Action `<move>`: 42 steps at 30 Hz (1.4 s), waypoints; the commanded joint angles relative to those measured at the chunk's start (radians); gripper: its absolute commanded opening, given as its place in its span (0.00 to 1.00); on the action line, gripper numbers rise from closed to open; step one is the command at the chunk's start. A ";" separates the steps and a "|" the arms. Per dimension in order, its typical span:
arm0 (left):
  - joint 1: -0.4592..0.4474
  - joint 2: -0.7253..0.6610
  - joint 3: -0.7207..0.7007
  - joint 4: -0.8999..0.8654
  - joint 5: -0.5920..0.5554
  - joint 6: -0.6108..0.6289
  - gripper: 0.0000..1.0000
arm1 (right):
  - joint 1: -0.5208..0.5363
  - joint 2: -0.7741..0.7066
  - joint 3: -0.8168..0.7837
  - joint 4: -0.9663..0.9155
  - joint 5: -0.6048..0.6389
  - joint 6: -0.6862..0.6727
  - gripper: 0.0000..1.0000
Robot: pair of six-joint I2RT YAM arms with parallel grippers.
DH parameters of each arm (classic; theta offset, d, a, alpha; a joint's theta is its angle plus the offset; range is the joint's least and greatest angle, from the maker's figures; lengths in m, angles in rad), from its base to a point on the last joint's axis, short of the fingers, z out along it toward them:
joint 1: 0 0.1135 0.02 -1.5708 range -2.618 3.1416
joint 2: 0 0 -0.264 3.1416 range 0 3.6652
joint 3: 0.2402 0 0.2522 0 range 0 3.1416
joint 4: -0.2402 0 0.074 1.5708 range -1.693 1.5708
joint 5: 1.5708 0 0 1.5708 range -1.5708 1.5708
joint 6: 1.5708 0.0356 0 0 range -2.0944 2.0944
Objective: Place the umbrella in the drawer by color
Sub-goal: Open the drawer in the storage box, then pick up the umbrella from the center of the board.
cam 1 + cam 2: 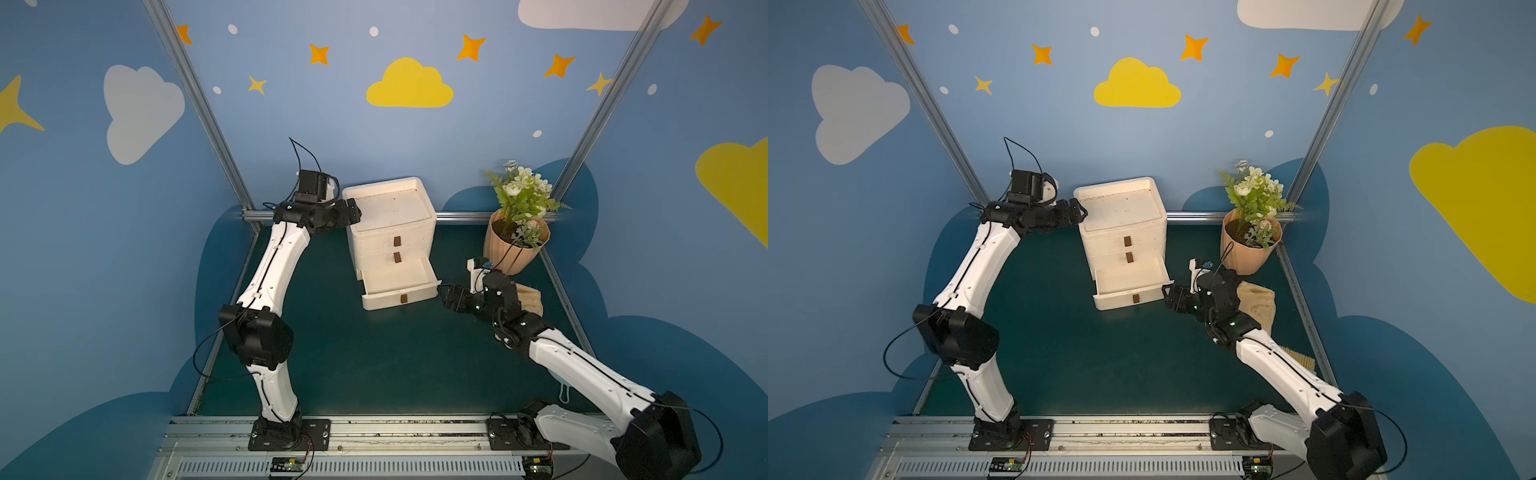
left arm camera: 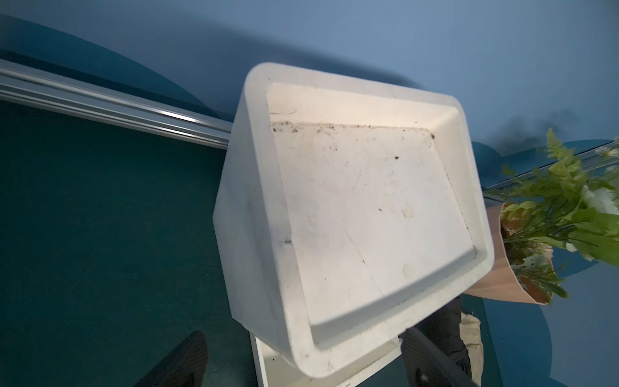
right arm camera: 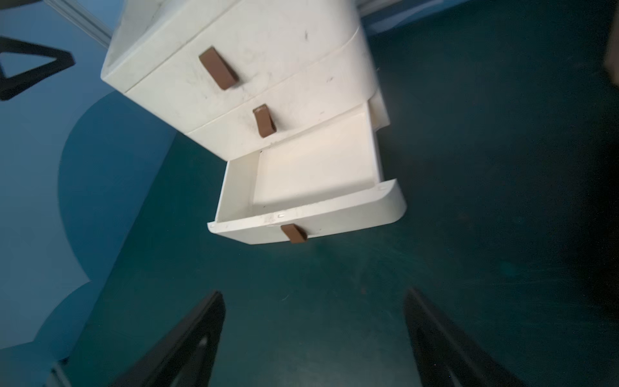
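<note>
Left gripper (image 1: 354, 211) is up beside the top rim of the white cabinet (image 1: 390, 232), on the cabinet's left side, jaws spread wide with nothing clamped; whether a fingertip touches the rim I cannot tell; its wrist view looks down on the recessed, speckled top, with one dark finger on either side of the cabinet's near corner. Right gripper (image 3: 315, 293) is well above the green table (image 1: 374, 365), just beside the right end of the bottom drawer (image 1: 382, 300); its jaws are also spread wide and hold nothing. That drawer stands pulled out, its pale floor bare and its brown handle (image 1: 403, 298) facing the arms; the two drawers above it are closed. A beige cloth-like thing (image 1: 532, 301) lies on the table behind the right arm, near the potted plant (image 1: 513, 249) and well apart from the drawer; the arm hides most of it, and I cannot tell whether it is the umbrella. The plant stands upright in the far right corner, to the right of the cabinet.
</note>
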 commanded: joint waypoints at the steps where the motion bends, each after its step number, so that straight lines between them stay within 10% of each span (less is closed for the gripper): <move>1: -0.001 -0.169 -0.196 0.157 -0.021 -0.023 0.97 | -0.101 -0.013 0.084 -0.449 0.136 -0.225 0.93; 15: 0.004 -0.723 -0.796 0.243 -0.067 -0.068 1.00 | -0.345 0.347 0.293 -0.587 0.210 -0.322 0.97; 30: 0.003 -0.822 -0.918 0.202 -0.033 -0.097 1.00 | -0.372 0.774 0.534 -0.599 0.110 -0.265 0.98; 42: 0.002 -0.834 -0.939 0.201 -0.015 -0.109 1.00 | -0.363 0.858 0.540 -0.603 0.091 -0.266 0.69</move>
